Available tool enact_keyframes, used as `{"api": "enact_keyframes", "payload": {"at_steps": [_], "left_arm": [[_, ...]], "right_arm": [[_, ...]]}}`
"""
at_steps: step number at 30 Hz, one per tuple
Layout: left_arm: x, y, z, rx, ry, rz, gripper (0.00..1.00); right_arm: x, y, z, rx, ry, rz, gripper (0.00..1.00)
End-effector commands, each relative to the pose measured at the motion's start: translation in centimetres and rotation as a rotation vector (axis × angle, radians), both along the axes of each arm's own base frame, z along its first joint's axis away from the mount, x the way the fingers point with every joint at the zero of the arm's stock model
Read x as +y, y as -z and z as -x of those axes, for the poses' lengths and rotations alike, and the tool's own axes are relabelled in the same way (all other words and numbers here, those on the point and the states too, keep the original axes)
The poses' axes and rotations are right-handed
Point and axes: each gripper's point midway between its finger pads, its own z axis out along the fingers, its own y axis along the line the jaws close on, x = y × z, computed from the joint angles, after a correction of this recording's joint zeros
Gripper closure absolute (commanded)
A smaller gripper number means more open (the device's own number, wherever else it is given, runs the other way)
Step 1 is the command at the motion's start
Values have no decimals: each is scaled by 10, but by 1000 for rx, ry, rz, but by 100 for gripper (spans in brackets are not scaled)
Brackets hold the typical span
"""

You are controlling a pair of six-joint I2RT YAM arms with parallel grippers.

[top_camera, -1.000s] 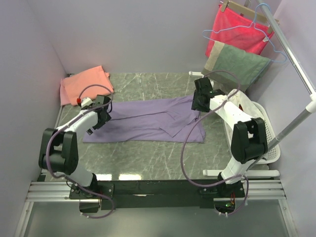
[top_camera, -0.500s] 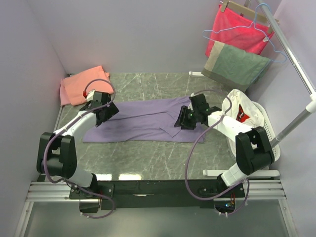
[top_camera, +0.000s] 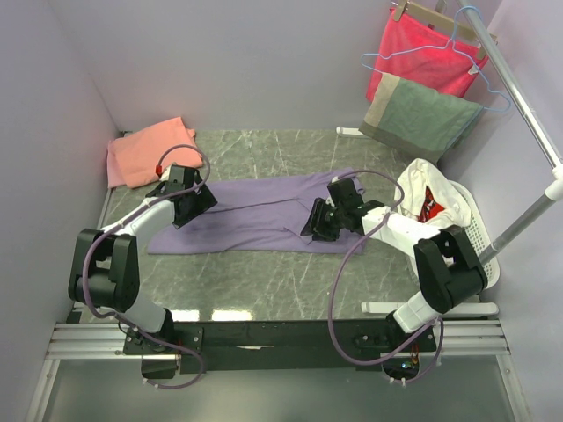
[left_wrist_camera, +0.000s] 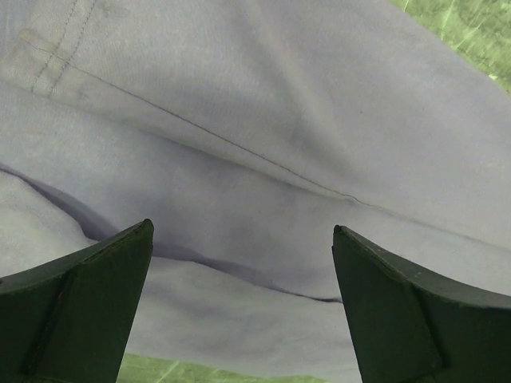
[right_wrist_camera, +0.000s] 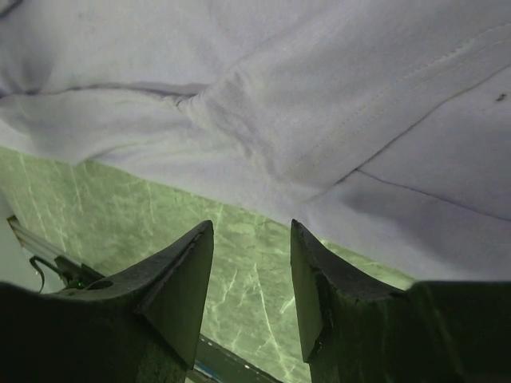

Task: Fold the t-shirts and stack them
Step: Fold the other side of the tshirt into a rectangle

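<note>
Left wrist: left gripper (left_wrist_camera: 241,227) agape over lavender t-shirt (left_wrist_camera: 263,120).

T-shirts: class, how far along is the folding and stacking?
Done: the pink t-shirt lies bundled, seemingly folded, at the far left corner of the table. In hand: the purple t-shirt lies part folded, in a long strip; the left tool is open over it and the right tool is open at its near edge, neither gripping. Left: folding the purple one and stacking both.
</note>
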Motion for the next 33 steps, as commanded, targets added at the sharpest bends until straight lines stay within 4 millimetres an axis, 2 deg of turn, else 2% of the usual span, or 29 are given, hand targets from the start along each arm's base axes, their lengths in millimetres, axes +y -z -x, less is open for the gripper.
{"api": "enact_keyframes", "payload": {"at_steps": [1,17,19,21,22,23,26,29,33], "left_arm": [[-4,-6,-8,-30,24,1,1],[-3,0,-7,-8,17,-12,1],[-2,-1,-8,-9,17,-13,1],[-2,1,-8,-1,14,-19,1],[-1,1,-8,-3,13,-20,1],[-1,2,-8,0,13,-20,1],[-2,4,-8,8,14,-20,0],[-2,6,-8,11,15,-17,0],[-3,7,-9,15,18,-16,1]], "right_arm": [[-2,5,-10,-19,46,35,50],[3,31,-19,13,45,53,48],[3,35,-21,17,44,58,52],[4,33,-22,9,43,55,62],[5,32,-23,2,40,55,67],[4,31,-24,-5,44,58,79],[2,25,-29,-28,43,72,94],[1,12,-32,-58,41,89,96],[0,-17,-49,-133,50,111,96]]}}
